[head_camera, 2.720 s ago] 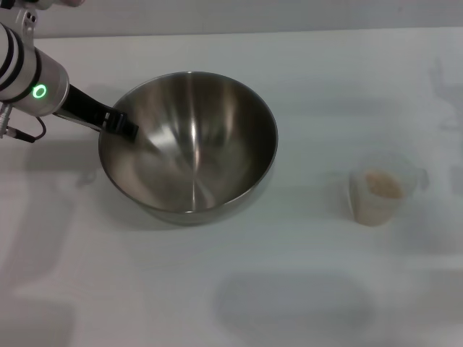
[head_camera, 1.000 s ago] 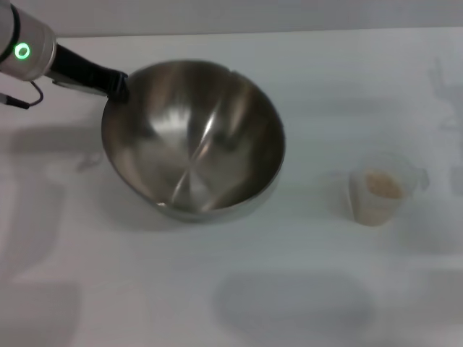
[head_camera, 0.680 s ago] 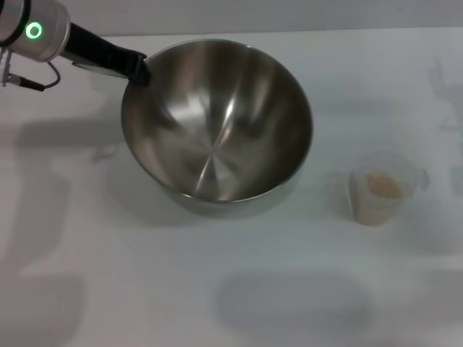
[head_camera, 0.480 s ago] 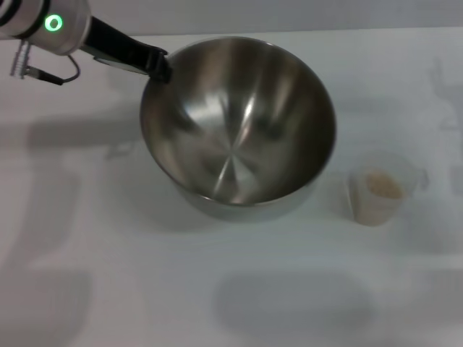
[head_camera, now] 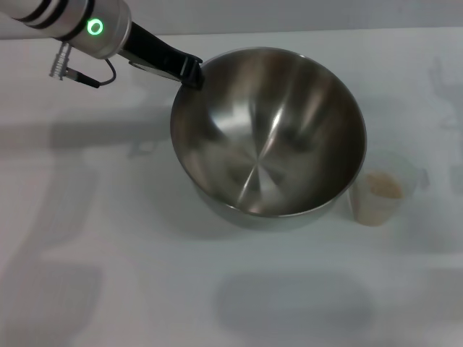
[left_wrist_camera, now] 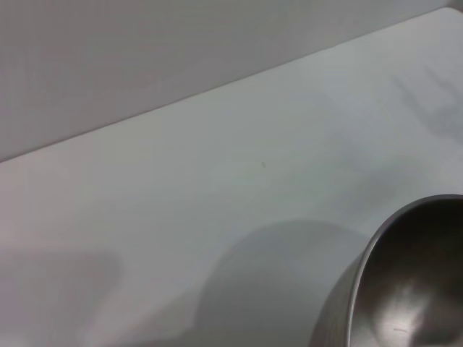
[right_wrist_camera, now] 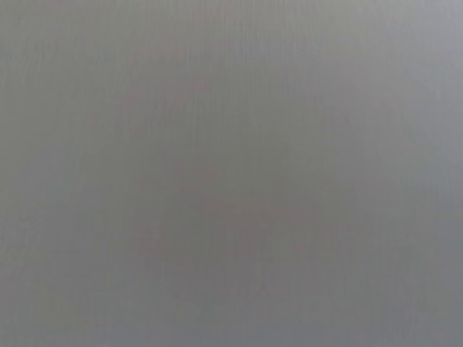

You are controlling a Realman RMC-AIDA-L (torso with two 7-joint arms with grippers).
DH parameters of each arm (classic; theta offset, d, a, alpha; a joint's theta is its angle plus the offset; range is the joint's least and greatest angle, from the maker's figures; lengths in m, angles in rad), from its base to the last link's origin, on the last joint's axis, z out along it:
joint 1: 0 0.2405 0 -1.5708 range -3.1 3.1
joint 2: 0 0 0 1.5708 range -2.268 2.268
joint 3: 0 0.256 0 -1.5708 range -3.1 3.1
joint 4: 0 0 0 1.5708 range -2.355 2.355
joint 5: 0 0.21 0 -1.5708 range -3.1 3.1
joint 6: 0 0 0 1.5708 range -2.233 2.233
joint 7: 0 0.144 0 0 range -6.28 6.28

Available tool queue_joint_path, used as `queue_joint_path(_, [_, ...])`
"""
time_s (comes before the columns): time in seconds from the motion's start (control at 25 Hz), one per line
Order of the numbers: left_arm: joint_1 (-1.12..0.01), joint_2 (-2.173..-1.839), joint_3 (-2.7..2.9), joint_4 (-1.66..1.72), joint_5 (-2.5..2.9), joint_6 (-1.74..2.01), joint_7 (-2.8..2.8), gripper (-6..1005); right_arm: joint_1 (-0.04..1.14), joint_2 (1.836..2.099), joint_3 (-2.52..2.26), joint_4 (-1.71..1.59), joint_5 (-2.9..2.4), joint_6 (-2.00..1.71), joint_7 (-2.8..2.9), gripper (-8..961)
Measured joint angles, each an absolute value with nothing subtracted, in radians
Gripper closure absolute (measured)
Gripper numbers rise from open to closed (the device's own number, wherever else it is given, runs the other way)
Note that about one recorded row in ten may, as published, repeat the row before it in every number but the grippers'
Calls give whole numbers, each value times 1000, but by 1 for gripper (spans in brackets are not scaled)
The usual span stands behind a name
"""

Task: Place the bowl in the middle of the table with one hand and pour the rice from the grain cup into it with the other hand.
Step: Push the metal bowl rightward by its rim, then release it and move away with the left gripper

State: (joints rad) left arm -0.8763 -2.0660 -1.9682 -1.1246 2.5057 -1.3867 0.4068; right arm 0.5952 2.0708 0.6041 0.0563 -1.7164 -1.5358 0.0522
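Observation:
The large steel bowl (head_camera: 268,134) hangs tilted above the white table (head_camera: 108,275), near its middle. My left gripper (head_camera: 190,72) is shut on the bowl's far left rim and carries it. The bowl's rim also shows in the left wrist view (left_wrist_camera: 405,289). The clear grain cup (head_camera: 380,195) stands on the table right of the bowl, its left side hidden behind the bowl's rim. Pale rice (head_camera: 383,186) fills it. My right gripper is out of view; the right wrist view shows only plain grey.
The bowl's shadow (head_camera: 289,303) lies on the table to its left. A grey wall (left_wrist_camera: 145,58) runs behind the table's far edge.
My left gripper has lifted the bowl and carried it to the right, toward the cup. The bowl now overlaps the cup's left side. The cup has not moved.

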Motion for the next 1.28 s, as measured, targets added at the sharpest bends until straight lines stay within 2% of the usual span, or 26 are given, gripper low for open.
queue_joint_path(1.28, [-900, -2066, -1890, -953, 2511, -1207, 433, 966, 592, 2071, 598, 51, -1718, -1541, 52, 253])
